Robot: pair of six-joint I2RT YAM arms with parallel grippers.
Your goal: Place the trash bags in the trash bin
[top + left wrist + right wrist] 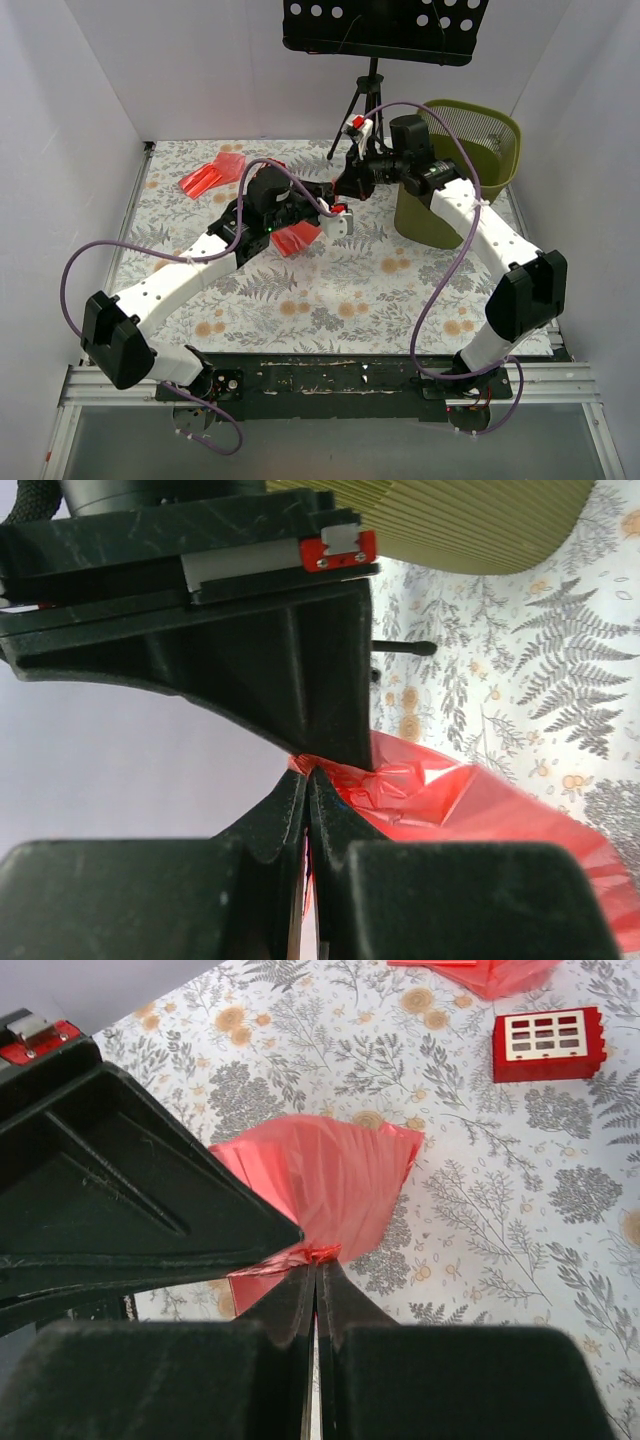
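One red trash bag [296,238] hangs in the middle of the table, pinched at its bunched top by both grippers. My left gripper [307,775] is shut on that top, and the wrinkled film [470,800] spreads out to the right of its jaws. My right gripper [315,1258] is shut on the same bunch, with the bag [330,1175] fanning out above the cloth. From above, the left gripper [340,213] and right gripper [338,190] meet tip to tip. A second trash bag [210,176] lies flat at the back left. The olive-green trash bin [478,160] stands at the back right.
A small red box with white buttons [548,1045] lies on the floral cloth near the second bag [480,972]. A black tripod [366,105] with a perforated stand sits at the back centre. White walls close in the table on three sides.
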